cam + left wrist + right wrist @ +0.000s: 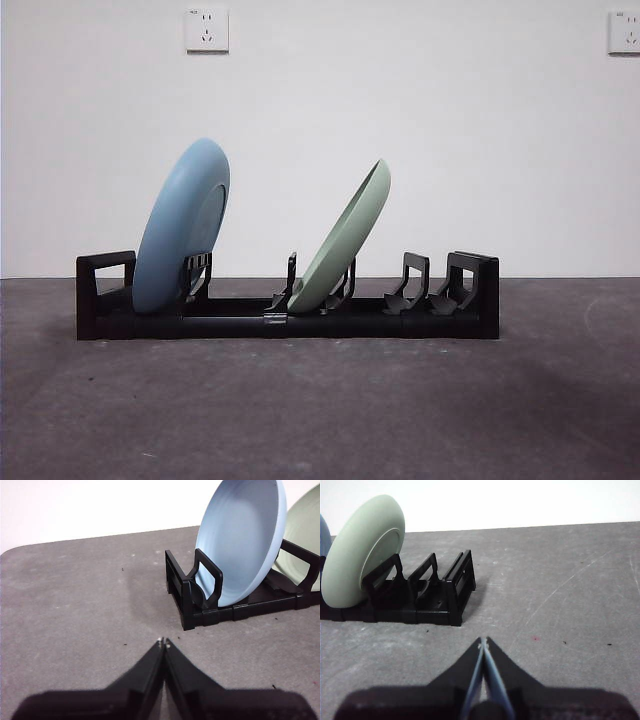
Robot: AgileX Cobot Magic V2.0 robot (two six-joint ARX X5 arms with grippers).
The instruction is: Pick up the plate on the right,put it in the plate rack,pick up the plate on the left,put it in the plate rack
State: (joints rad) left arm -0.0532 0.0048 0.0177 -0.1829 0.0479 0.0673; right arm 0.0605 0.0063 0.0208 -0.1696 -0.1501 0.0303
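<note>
Front view has the blue plate (182,228) and green plate (345,240) both leaning in the rack (290,322), propped by its prongs, so the left gripper (164,641) and right gripper (483,641) sit pinched together, clear of it, job looks done.

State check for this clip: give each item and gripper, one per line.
blue plate: in the rack, leaning on prongs.
green plate: in the rack, tilted.
plate rack: flat on table, two plates loaded.
left gripper: shut, empty.
right gripper: shut, empty.
</note>
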